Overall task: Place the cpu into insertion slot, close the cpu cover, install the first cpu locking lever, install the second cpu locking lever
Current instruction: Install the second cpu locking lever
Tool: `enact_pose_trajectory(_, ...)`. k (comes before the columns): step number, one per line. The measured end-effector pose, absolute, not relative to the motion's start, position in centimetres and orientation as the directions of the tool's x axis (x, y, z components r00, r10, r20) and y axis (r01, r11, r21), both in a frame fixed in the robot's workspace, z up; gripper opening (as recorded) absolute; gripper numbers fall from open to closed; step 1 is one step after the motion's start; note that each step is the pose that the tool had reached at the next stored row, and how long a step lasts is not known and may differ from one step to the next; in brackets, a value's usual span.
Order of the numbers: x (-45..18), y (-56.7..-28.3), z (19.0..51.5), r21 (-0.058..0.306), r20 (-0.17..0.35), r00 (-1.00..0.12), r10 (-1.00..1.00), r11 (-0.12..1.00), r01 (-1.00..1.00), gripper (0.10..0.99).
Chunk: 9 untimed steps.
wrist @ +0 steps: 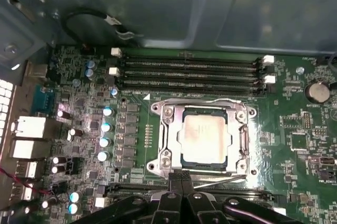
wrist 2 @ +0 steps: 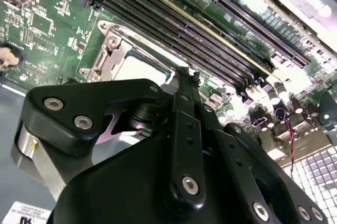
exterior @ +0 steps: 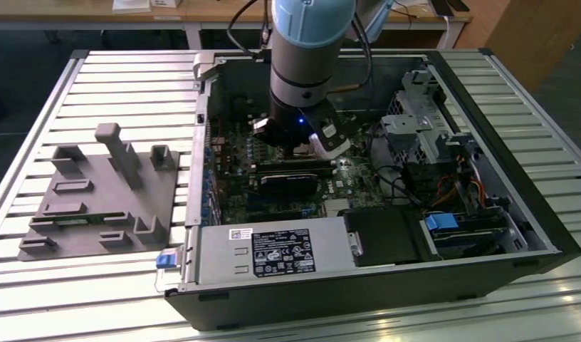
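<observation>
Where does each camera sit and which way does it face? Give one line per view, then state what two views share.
Exterior view: off the arm, above, looking down into the open computer case; the arm's body shows, with its gripper low over the board.
First wrist view: on the arm, facing the cpu under the cpu cover; gripper fingertips together.
Second wrist view: on the arm, looking along the gripper.
Both wrist views share the cpu cover and memory slots.

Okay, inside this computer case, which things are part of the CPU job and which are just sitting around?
Part of the job:
- cpu
- insertion slot
- cpu cover
- gripper

Just there:
- memory slots
- coin battery
- grey fixture plate outside the case
- drive cage
</observation>
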State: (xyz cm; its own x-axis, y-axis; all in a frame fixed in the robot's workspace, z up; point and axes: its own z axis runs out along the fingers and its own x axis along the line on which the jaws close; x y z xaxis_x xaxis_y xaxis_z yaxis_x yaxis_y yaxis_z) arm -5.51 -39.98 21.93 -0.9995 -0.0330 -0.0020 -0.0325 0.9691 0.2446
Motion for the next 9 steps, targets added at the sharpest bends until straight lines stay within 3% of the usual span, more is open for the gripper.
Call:
enact_pose_trajectory(4,-5.56,-40.41,21.86,0.267,-0.003,-0.999,-0.033,0.963,-0.032,0.106)
enact_pose_trajectory(9,-5.64,-40.63,21.59,0.269,-0.003,-0.999,-0.033,0.963,-0.032,0.106)
